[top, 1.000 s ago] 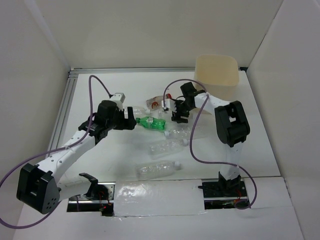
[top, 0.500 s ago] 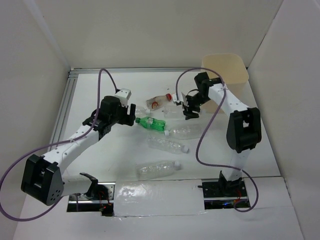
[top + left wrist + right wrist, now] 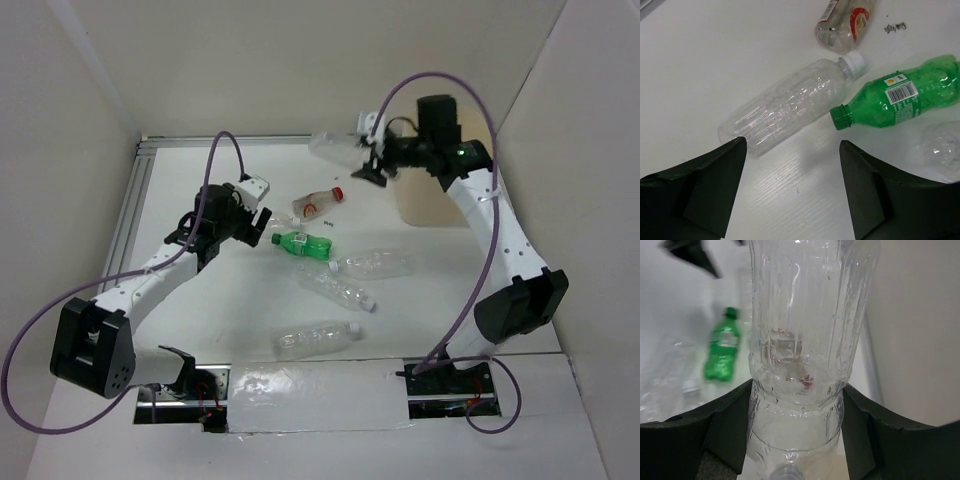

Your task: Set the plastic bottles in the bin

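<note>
Just left of bin (image 3: 430, 205), right fingers (image 3: 885, 445) clamp clear bottle (image 3: 805, 340); left fingers (image 3: 705, 187) apart above white-capped bottle (image 3: 790, 110).

A robotics laboratory test cell was indicated, not a lived-in room. The white table (image 3: 430, 320) was boxed in on three sides by plain white panels (image 3: 300, 60), and an aluminium rail (image 3: 133, 195) was fitted along its left edge. A left arm (image 3: 150, 285) and a right arm (image 3: 500, 225) were bolted at the near edge. Purple cables (image 3: 430, 75) were looped in the open, and empty plastic bottles (image 3: 315, 338) were strewn about as props.
</note>
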Robot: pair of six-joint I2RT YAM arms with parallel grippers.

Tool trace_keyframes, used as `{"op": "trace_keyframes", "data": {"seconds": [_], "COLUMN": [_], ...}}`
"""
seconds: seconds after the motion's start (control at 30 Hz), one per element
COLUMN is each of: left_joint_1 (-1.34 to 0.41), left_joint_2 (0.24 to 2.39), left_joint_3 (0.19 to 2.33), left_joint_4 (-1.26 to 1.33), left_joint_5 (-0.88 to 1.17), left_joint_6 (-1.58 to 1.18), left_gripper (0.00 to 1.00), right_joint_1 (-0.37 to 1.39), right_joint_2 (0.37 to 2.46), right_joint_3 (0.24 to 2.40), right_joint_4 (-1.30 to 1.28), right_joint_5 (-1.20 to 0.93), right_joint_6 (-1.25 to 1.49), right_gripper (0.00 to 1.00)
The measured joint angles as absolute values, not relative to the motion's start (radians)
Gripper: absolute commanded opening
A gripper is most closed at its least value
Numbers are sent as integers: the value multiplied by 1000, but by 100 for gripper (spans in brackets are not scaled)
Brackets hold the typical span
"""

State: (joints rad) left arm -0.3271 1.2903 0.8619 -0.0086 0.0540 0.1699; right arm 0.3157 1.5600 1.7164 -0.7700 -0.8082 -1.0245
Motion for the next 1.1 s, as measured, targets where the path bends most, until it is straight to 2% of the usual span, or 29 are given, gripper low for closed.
{"op": "trace_keyframes", "data": {"seconds": [0.17, 0.33, 0.4, 0.53, 0.73, 0.93, 1.0, 1.03, 1.07, 1.1], "left_joint_1": [-306, -289, -287, -287, -287, -287, -284, -282, -279, -274], "left_joint_2": [1351, 1382, 1400, 1462, 1570, 1668, 1715, 1739, 1756, 1770], "left_joint_3": [861, 855, 851, 849, 854, 935, 985, 1008, 1028, 1048], "left_joint_4": [-6, 28, 43, 83, 127, 139, 135, 128, 119, 108], "left_joint_5": [88, 118, 122, 120, 73, 49, 57, 65, 78, 102], "left_joint_6": [260, 323, 345, 374, 413, 484, 512, 524, 538, 557], "left_gripper": [87, 87, 87, 87, 86, 84, 82, 75, 77, 88], "right_joint_1": [82, -36, -49, -65, -133, -208, -230, -242, -254, -265], "right_joint_2": [1608, 1655, 1687, 1763, 1820, 1760, 1709, 1682, 1653, 1630], "right_joint_3": [1818, 1827, 1827, 1827, 1827, 1782, 1731, 1707, 1681, 1664], "right_joint_4": [-545, -505, -517, -537, -548, -542, -548, -553, -561, -567], "right_joint_5": [-747, -745, -754, -766, -817, -898, -929, -945, -959, -969], "right_joint_6": [-776, -730, -741, -749, -667, -618, -615, -618, -622, -628], "right_gripper": [41, 55, 65, 100, 100, 100, 100, 100, 100, 100]}}
